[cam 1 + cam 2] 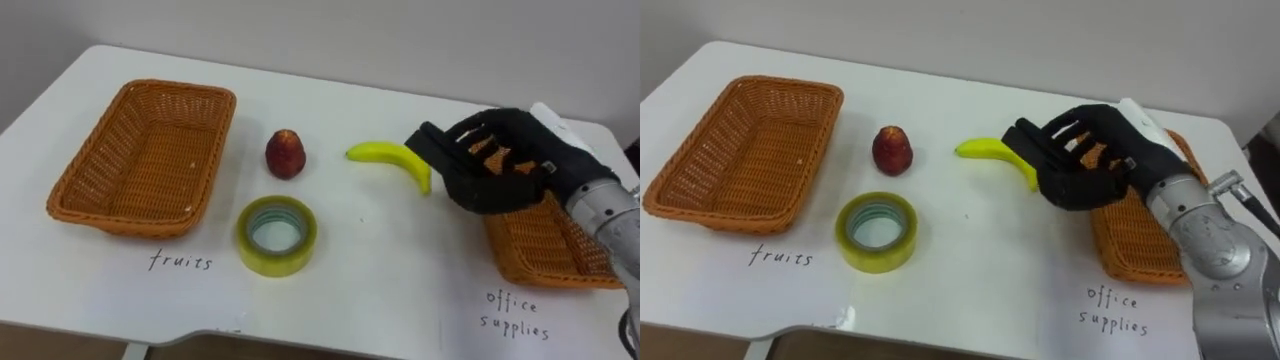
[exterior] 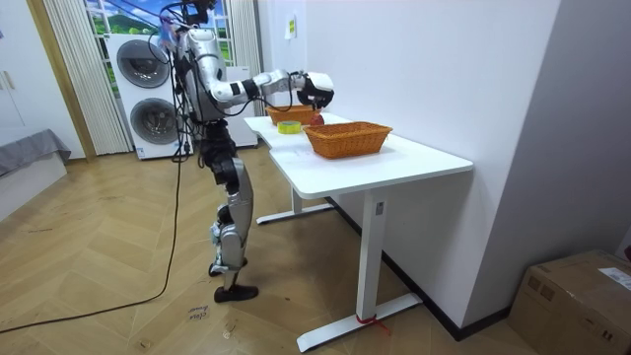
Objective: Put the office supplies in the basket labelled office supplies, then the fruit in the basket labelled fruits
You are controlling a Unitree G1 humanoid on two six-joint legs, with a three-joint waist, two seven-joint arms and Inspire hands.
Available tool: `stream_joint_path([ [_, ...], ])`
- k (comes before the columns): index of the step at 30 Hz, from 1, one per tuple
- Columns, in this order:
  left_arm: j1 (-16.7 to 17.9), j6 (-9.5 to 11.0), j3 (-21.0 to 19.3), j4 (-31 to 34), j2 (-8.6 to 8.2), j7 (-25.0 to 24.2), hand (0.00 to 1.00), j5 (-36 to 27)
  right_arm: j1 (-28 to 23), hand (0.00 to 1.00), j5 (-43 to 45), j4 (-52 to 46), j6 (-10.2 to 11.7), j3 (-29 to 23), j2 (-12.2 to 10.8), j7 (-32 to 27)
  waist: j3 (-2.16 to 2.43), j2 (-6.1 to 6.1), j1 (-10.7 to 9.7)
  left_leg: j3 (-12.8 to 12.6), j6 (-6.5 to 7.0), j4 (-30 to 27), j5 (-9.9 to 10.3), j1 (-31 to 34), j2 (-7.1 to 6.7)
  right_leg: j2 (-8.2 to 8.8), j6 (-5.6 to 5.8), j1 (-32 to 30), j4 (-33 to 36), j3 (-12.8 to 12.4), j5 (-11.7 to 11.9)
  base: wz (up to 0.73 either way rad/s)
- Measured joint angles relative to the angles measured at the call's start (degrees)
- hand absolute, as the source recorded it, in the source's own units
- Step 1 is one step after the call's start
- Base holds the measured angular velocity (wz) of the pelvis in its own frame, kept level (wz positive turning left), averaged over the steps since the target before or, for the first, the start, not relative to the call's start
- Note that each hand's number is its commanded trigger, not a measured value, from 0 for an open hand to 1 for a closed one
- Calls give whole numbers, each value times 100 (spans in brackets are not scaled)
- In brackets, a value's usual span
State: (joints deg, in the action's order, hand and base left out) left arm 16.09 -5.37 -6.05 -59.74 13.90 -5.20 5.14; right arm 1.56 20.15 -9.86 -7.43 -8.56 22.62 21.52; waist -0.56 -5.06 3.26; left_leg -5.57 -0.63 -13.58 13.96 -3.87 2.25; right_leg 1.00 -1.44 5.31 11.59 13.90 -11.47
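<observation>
**Left eye view.** On the white counter [image 1: 400, 270], the left basket [image 1: 140, 155] fills the upper left of the frame and holds nothing. Just right of it, near the centre, sits a red fruit [image 1: 286, 153]. Below that fruit lies a yellow tape roll [image 1: 277, 235], flat on its side. The banana [image 1: 388, 158] lies right of centre, well apart from the red fruit. The right hand [image 1: 495, 160] comes in from the right edge with its dark fingers curled and mostly closed, holding nothing. Its fingertips are by the banana's right end, but they do not touch it. Behind and below the hand, the right basket [image 1: 545, 245] sits at the lower right.

**Room view.** The robot stands at the counter's far end, upper left of the frame, with two washing machines [image 2: 148, 94] behind it. One arm reaches out over the counter.

**Right eye view.** The layout is the same, and the curled fingers overlap the banana's right tip.
</observation>
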Motion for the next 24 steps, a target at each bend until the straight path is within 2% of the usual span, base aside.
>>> stream_joint_path([
  [3,35,20,-79,-6,-2,9,0,3,2,100,-7,0,42,-37,1,-180,4,-1,-2,-19,-1,5,-1,13,3,-5,-1,-30,10,-20,0,-4],
  [9,62,69,-432,-5,-127,10,0,5,7,100,-210,-61,173,-337,1,-560,27,-33,-14,-56,0,18,-2,3,2,-9,2,-51,8,-54,-2,-2],
  [18,49,76,-742,-7,-212,5,0,4,7,100,-184,-155,181,-552,6,-1021,39,-66,-102,-64,-1,64,-3,-80,0,-8,11,-21,7,-93,-8,0],
  [24,167,83,-736,-9,-212,0,0,11,4,100,-236,-128,258,-697,13,-1218,19,-68,-216,-143,-1,66,-2,-169,10,-26,11,106,-92,-156,-9,-3],
])
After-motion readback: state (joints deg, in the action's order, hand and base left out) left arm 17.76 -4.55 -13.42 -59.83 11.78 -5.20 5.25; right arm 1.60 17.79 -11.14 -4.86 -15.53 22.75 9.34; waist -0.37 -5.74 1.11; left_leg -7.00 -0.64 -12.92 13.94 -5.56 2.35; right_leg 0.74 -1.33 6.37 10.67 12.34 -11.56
